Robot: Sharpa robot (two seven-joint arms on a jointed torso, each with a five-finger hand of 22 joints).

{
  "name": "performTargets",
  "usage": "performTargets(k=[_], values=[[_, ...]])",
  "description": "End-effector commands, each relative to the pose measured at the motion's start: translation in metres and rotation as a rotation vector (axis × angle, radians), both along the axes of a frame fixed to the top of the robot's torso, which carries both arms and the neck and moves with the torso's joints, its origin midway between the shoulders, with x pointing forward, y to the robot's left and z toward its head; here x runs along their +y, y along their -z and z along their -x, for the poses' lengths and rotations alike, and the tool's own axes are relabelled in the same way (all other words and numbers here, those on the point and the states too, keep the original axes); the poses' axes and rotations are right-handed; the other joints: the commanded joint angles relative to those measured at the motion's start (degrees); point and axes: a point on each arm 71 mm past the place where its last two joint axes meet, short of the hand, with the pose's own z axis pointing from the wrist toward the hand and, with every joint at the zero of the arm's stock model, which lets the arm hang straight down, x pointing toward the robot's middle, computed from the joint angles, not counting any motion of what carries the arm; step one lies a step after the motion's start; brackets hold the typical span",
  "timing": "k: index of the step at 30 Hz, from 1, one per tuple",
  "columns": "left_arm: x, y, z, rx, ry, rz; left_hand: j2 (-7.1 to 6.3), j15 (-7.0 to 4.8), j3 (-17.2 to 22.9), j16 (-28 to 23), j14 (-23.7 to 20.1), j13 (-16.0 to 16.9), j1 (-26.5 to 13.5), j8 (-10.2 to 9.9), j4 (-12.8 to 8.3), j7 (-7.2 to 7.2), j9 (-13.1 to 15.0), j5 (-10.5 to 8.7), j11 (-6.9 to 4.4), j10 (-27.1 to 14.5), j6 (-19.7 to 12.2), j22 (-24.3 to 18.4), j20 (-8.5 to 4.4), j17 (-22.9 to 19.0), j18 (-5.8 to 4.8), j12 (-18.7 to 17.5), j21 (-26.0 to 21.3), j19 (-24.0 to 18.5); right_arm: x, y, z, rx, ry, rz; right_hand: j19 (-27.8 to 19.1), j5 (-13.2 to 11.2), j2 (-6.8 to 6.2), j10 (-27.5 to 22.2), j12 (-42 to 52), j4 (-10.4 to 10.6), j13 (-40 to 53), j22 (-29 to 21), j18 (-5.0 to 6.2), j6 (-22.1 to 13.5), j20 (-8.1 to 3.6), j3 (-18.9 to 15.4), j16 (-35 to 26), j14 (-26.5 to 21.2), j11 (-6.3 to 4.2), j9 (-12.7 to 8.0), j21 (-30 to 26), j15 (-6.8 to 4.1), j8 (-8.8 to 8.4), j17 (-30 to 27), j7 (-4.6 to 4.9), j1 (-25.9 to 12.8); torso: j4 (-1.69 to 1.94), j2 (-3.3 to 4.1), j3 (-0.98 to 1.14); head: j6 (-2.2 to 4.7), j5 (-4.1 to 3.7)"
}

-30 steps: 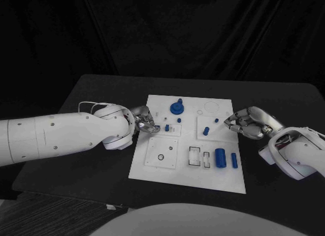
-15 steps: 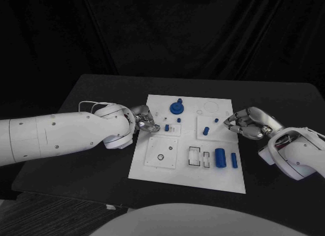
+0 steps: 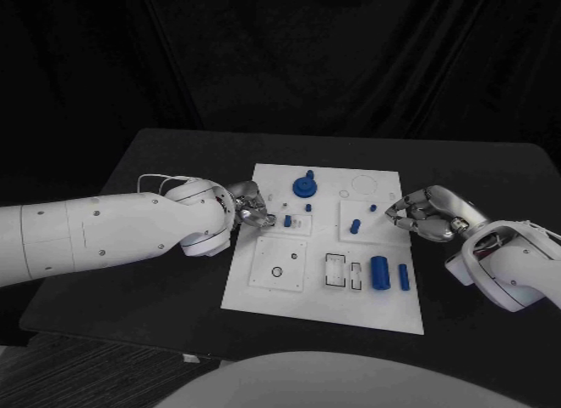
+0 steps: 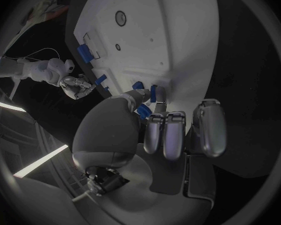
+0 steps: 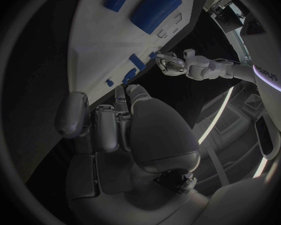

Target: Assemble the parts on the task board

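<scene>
The white task board (image 3: pixel 280 285) lies mid-table with several blue parts on it. A round geared part (image 3: pixel 305 181) stands at the far end, small pegs (image 3: pixel 288 220) (image 3: pixel 355 226) in the middle, and a thick cylinder (image 3: pixel 380 272) beside a thinner one (image 3: pixel 405 277) lies near the front right. My left hand (image 3: pixel 252 210) hovers at the board's left edge with its fingers (image 4: pixel 165 135) curled in, their tips close to a small blue peg (image 4: pixel 153 93); they grip a small blue part. My right hand (image 3: pixel 424 212) sits at the board's right edge, fingers (image 5: pixel 106 127) curled, holding nothing.
The black table (image 3: pixel 158 280) surrounds the board on all sides. Empty recesses on the board include a round hole (image 3: pixel 277 272) in a square plate and rectangular slots (image 3: pixel 337 269). My two white arms lie along the table's left and right sides.
My left hand has stayed close to the small peg. The right hand and the parts have stayed put.
</scene>
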Motion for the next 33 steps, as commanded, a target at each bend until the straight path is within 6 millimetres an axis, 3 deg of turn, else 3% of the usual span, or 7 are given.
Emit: performTargets(k=[1, 27, 31, 33], values=[[-0.0006, 0.0020, 0.0009, 0.009, 0.006, -0.003, 1.08, -0.77, 1.73, 0.58, 6.45, 14.63, -0.45, 2.17, 0.07, -2.17, 0.74, 2.14, -0.27, 6.35, 3.00, 11.82, -0.69, 15.13, -0.82, -0.04, 0.72, -0.29, -0.0004, 0.0017, 0.0007, 0.007, 0.006, 0.006, -0.42, 1.35, 0.85, 5.02, -1.75, -0.04, 10.12, 8.99, -0.63, -0.49, 0.08, 2.34, -1.50, 3.34, -0.46, 0.86, -1.11, -0.09, 0.68, 2.92, -0.17, 1.45, -0.02, 0.02, 0.01, 0.00, 0.01], [-0.0032, 0.0031, 0.0029, 0.030, 0.030, -0.012, 0.74, -1.40, 0.89, 0.58, 6.45, 14.63, -1.03, 3.33, 0.14, -2.96, 0.85, 2.35, -0.97, 6.35, 5.07, 11.87, -1.26, 15.13, -0.86, -0.04, 1.04, 0.05, -0.0003, 0.0039, 0.0015, 0.018, 0.006, 0.009, -0.51, 1.42, 0.85, 4.95, -1.83, -0.07, 10.04, 8.92, -0.58, -0.58, 0.09, 2.46, -1.57, 3.33, -0.44, 0.86, -1.42, -0.08, 0.64, 2.84, -0.14, 1.49, 0.01, 0.01, 0.02, 0.00, 0.05], [-0.0035, 0.0036, 0.0035, 0.039, 0.038, -0.016, 0.21, -1.48, 0.16, 0.58, 6.45, 14.63, -2.07, 3.16, 0.90, -3.05, 0.66, 1.37, -1.04, 6.35, 4.97, 11.81, -1.35, 15.13, -0.83, -0.04, 0.81, -0.03, -0.0004, 0.0042, 0.0016, 0.019, 0.006, 0.010, -0.51, 1.42, 0.85, 4.95, -1.83, -0.07, 10.04, 8.92, -0.58, -0.58, 0.09, 2.46, -1.57, 3.33, -0.44, 0.86, -1.42, -0.08, 0.64, 2.84, -0.14, 1.49, 0.00, -0.01, 0.01, 0.00, 0.08], [-0.0033, 0.0039, 0.0035, 0.041, 0.040, -0.018, 0.12, -1.51, -0.58, 0.58, 6.45, 14.63, -3.25, 3.05, 1.99, -3.13, 0.48, -0.45, -1.08, 6.35, 5.08, 11.80, -1.39, 15.13, -0.84, -0.04, 0.78, -0.03, -0.0005, 0.0043, 0.0016, 0.019, 0.007, 0.010, -0.51, 1.42, 0.85, 4.95, -1.83, -0.07, 10.04, 8.92, -0.58, -0.58, 0.09, 2.46, -1.57, 3.33, -0.44, 0.86, -1.42, -0.08, 0.64, 2.84, -0.14, 1.49, 0.01, -0.01, 0.01, 0.00, 0.07]])
